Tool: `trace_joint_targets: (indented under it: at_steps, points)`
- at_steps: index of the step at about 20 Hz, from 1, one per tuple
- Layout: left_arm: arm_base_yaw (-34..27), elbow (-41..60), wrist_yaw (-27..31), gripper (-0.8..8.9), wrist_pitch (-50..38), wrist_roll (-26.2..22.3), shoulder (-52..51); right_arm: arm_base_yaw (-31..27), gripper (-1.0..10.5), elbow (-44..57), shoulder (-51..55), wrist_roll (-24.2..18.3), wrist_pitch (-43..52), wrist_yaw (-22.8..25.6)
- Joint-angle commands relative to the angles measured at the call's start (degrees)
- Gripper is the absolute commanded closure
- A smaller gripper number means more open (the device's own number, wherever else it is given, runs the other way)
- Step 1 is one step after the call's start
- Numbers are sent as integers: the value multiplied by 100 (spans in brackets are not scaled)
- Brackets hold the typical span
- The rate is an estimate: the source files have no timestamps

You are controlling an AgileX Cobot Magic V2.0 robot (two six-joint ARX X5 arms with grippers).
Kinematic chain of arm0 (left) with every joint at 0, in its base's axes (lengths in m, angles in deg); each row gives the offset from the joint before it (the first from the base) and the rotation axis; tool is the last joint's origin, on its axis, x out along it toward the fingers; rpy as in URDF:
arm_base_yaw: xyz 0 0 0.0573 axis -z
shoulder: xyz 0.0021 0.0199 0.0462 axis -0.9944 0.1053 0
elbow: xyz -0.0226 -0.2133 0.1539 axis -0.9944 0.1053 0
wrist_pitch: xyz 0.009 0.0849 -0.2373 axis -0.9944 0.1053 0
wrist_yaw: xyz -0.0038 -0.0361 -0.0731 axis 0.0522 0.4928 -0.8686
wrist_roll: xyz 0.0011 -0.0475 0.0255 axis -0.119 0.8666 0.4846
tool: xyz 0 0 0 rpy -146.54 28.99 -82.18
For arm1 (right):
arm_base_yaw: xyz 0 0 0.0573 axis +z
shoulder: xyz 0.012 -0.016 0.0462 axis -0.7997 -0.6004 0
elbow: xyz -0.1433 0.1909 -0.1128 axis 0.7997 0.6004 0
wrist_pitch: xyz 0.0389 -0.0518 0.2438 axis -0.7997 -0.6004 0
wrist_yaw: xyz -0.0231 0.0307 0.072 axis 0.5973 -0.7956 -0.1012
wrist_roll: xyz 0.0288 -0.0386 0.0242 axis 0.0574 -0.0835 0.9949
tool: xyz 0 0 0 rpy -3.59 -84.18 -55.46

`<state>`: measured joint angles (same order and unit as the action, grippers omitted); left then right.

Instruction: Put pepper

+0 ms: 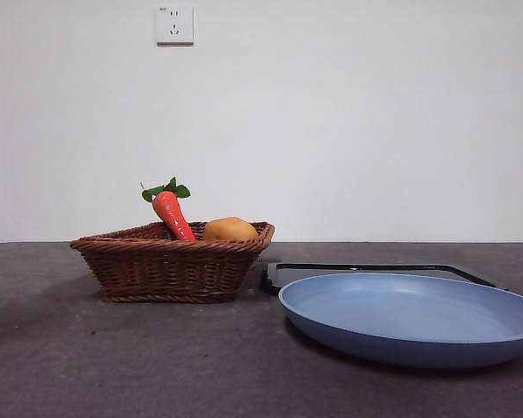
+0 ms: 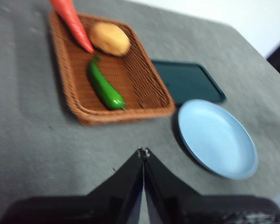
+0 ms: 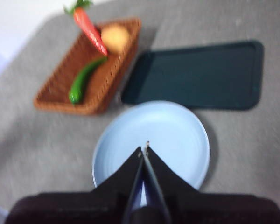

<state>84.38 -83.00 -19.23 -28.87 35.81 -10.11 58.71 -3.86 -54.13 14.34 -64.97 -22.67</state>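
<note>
Left hand (image 2: 143,151) clenched, jaws pressed tip to tip, grasping nothing, held above bare grey bench (image 2: 32,140) just outside the near rim of the wicker basket (image 2: 74,100). Right hand (image 3: 145,148) likewise clenched and empty, poised over the blue plate (image 3: 172,135).

Beyond the left hand, past the basket rim: the pepper (image 2: 104,87), glossy dark green, lying flat on the woven floor, well apart from both hands. Thick rounded end toward the rim nearest the left hand, thin tip pointing at the far end of the basket. Hidden in the front view by the basket wall.

Further in, at the far end: red-orange carrot (image 2: 73,21) propped against the rim, leafy top sticking up and out in the front view, narrow tip close to the pepper's thin end. Round orange-yellow fruit (image 2: 109,38) just beside the carrot, near but apart from the pepper.

Beside the basket: dark green tray (image 2: 189,81), flat on the bench, one edge close to the basket wall. Plate in front of the tray, near the basket corner. From the right hand, the pepper up and across, beyond the plate's edge and over the basket wall. Both wrist views somewhat blurred.
</note>
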Motion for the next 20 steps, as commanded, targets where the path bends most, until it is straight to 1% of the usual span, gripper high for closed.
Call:
trace_joint_targets:
  at_steps: [1,4,5,9,10,11,12,13,14,17,20]
  points:
    - [-13,-284,-273,807,299,-503,155,15,941,-446,-199,-885,-638,-13]
    - [-13,-481,-363,807,647,-719,284,15,941,-778,-409,-1272,-1241,0]
    - [-13,-481,-367,807,673,-754,284,15,941,-828,-452,-1325,-1349,0]
    - [-13,-481,-365,796,721,-745,284,13,931,-833,-492,-1316,-1366,-11]
    - [-13,-481,-363,742,721,-721,284,13,899,-833,-503,-1316,-1364,-13]
    - [-13,-481,-361,641,721,-667,284,13,836,-833,-509,-1294,-1364,-11]
    - [-13,-481,-348,532,715,-590,284,13,742,-833,-531,-1217,-1362,-9]
    - [-13,-481,-348,472,719,-595,284,13,656,-833,-555,-1128,-1360,-2]
    - [-13,-481,-352,468,717,-595,284,13,633,-833,-610,-1075,-1357,-4]
    - [-13,-481,-356,468,717,-595,284,13,635,-833,-846,-1067,-1338,-2]
    - [-13,-481,-358,468,713,-595,284,13,636,-833,-1342,-929,-1134,0]
